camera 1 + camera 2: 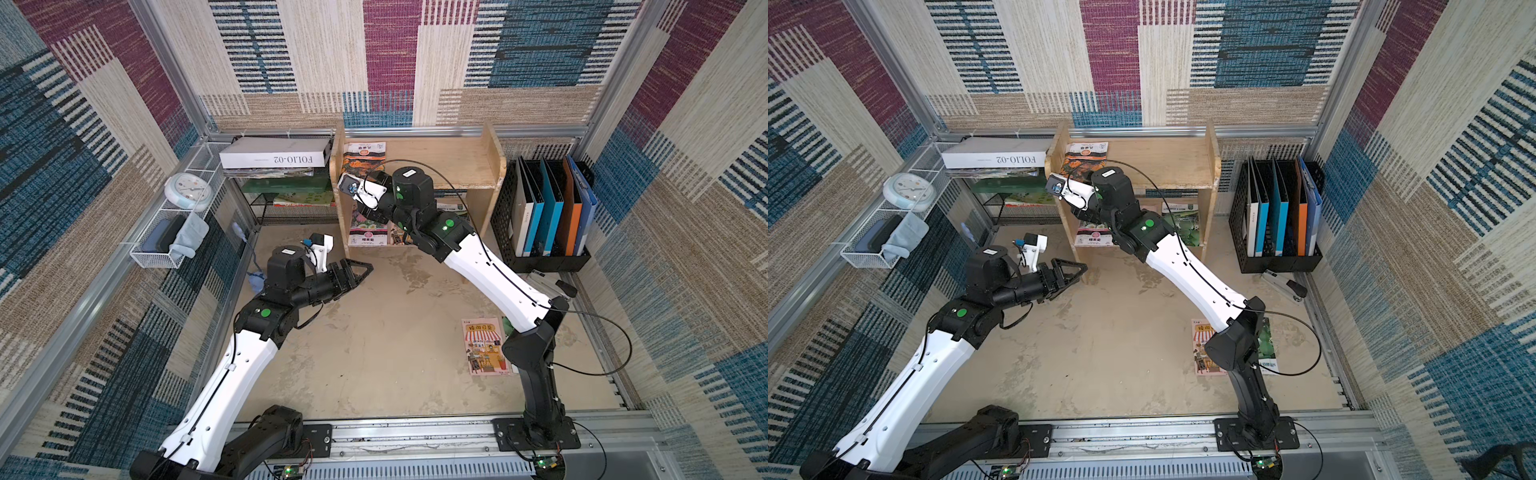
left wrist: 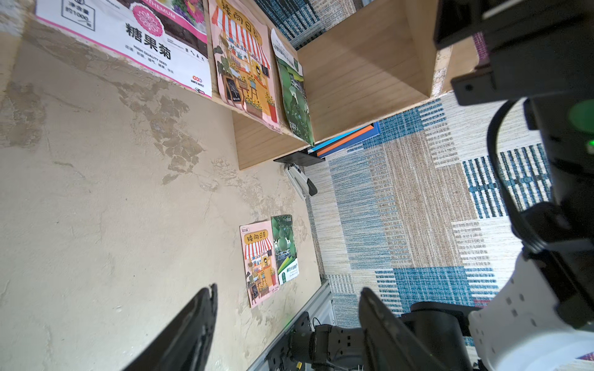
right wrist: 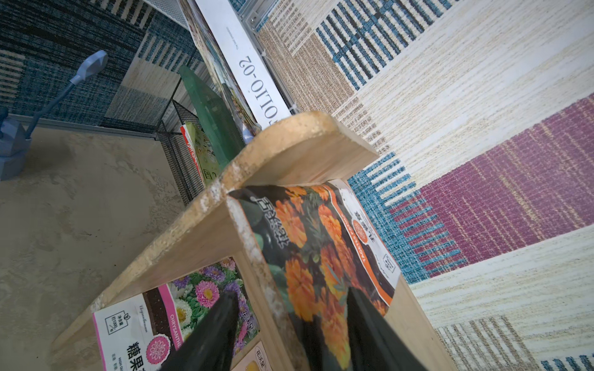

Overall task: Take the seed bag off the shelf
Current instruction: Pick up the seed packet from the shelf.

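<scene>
The light wooden shelf (image 1: 457,162) (image 1: 1167,162) (image 3: 289,144) stands at the back of the table. On its top tier, at the left end, lies an orange-flower seed bag (image 1: 363,160) (image 1: 1086,158) (image 3: 321,244). My right gripper (image 3: 291,293) is at the front edge of that tier. It is open: one finger (image 3: 363,321) lies over the bag's near end, the other (image 3: 212,331) hangs below the top board. Both top views hide its jaws under the wrist. My left gripper (image 1: 368,269) (image 1: 1081,268) (image 2: 288,289) hovers open and empty over the table, in front of the shelf's left end.
Several seed bags lie on the lower tier, among them a pink chrysanthemum one (image 2: 144,38) (image 1: 368,232). Two more bags (image 1: 484,347) (image 2: 260,260) lie on the table beside the right arm. A black file holder (image 1: 544,212), a stapler (image 1: 552,286) and a mesh rack with a white box (image 1: 274,153) flank the shelf.
</scene>
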Tool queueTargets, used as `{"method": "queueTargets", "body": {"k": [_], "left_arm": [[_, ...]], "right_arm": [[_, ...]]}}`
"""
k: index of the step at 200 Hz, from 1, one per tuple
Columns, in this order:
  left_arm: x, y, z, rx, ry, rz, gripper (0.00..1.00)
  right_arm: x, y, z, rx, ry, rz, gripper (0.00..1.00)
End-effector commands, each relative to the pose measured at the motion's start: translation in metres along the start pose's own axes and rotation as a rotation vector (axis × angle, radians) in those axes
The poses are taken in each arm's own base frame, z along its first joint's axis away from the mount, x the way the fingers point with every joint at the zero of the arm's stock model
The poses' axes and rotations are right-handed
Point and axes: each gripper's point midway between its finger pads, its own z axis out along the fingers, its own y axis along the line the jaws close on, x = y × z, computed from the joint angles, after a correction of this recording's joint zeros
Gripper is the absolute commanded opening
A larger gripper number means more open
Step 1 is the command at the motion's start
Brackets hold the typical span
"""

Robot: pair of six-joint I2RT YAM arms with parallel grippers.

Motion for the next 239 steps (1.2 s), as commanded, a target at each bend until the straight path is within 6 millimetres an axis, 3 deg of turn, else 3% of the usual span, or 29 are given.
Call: {"method": "queueTargets", "body": {"k": [1, 80, 201, 216, 239], "left_arm": [[-0.001, -0.002, -0.001, 0.001, -0.004, 0.022, 0.73], [-0.001, -0.003, -0.005, -0.004, -0.017, 0.025, 0.73], [-0.003, -0.009, -0.011, 0.008, -0.037, 0.027, 0.73], [-0.004, -0.011, -0.013, 0.013, -0.043, 0.030, 0.73], [-0.005, -0.016, -0.017, 0.020, -0.052, 0.037, 0.73]], "right_arm": [[0.000, -0.001, 0.002, 0.013, 0.004, -0.005, 0.56], [0.001, -0.003, -0.006, -0.005, 0.016, 0.003, 0.32], [-0.002, -0.016, -0.012, 0.058, 0.008, 0.031, 0.09], [-0.003, -0.018, -0.013, 0.066, 0.005, 0.036, 0.00], [-0.004, -0.020, -0.018, 0.070, 0.001, 0.038, 0.00]]}}
